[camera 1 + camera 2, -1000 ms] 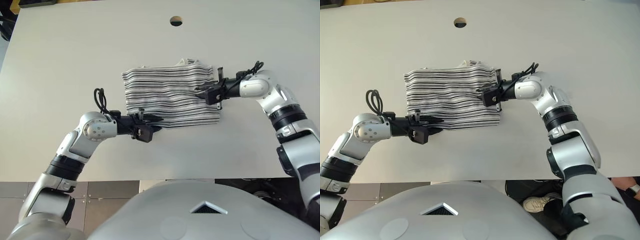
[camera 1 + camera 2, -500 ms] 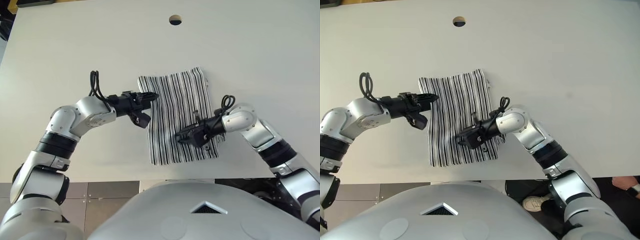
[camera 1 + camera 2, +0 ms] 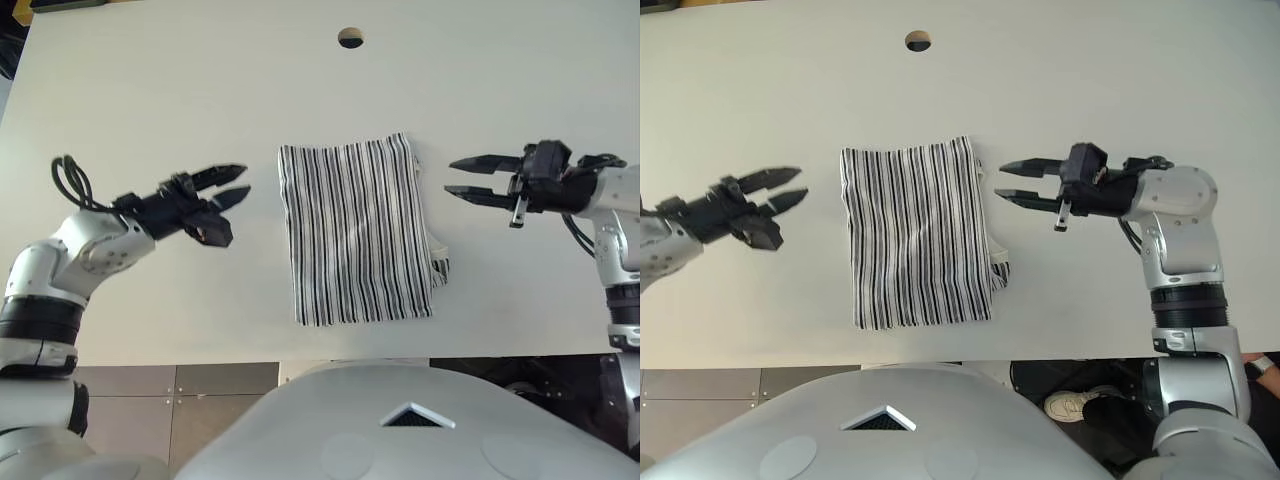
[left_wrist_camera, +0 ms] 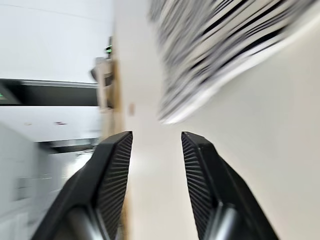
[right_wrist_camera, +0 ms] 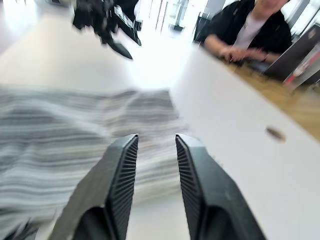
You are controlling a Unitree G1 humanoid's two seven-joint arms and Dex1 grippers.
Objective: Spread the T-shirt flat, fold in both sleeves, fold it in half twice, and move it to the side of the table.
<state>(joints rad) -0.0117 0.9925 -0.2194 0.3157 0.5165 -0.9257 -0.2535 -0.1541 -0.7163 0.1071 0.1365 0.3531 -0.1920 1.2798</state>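
T-shirt of black-and-white striped cloth (image 3: 355, 230), folded into a flat rectangle, lies near the front edge of the pale grey bench (image 3: 150, 90). The left tool (image 3: 243, 180) and right tool (image 3: 450, 176) hover on either side, clear of it, fingers apart, holding nothing.

We see a pale table (image 3: 150, 90) spanning most of the frame, with a small round hole (image 3: 351, 39) at upper centre. The striped T-shirt (image 3: 355, 232) lies on it at centre, folded into a rectangle, with cloth bunching out at its lower right edge.
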